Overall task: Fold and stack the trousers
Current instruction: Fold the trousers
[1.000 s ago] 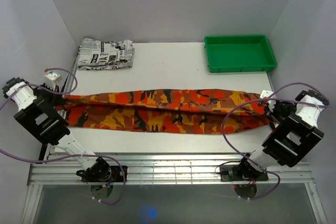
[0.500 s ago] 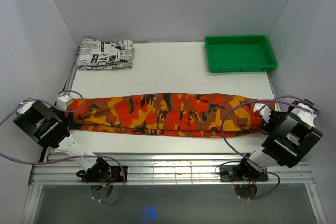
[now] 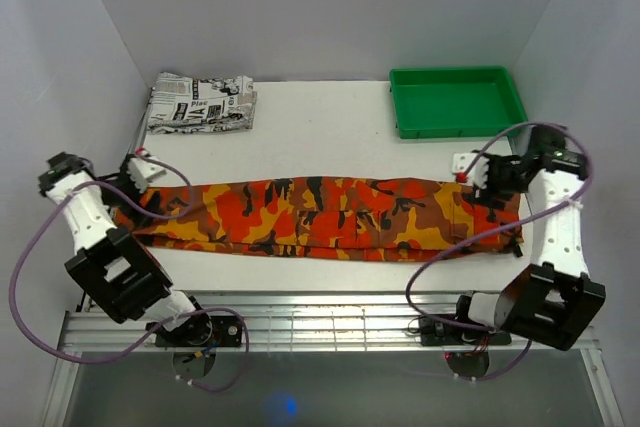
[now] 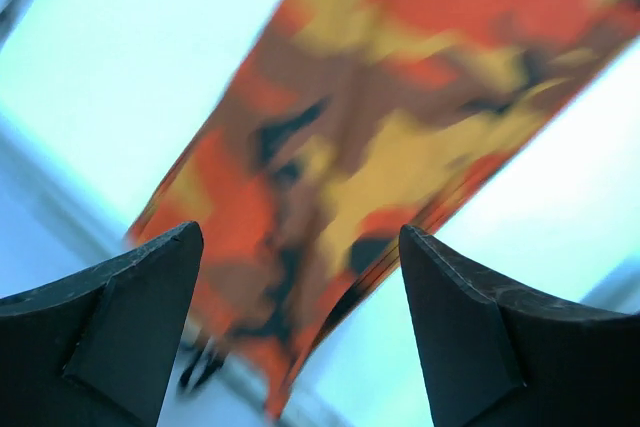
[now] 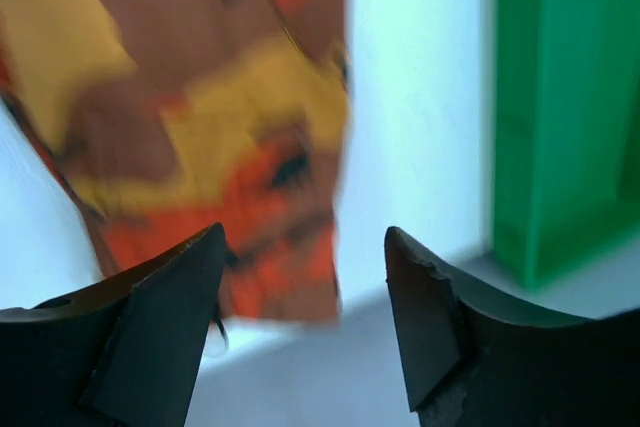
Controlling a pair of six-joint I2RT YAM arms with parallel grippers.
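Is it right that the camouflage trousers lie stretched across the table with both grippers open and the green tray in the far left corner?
No, the green tray sits in the far right corner, as the top external view shows; the rest holds.

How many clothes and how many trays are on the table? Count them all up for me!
Clothes: 2, the camouflage trousers and the folded newspaper-print garment.
Trays: 1, the green tray.
Total: 3 things.
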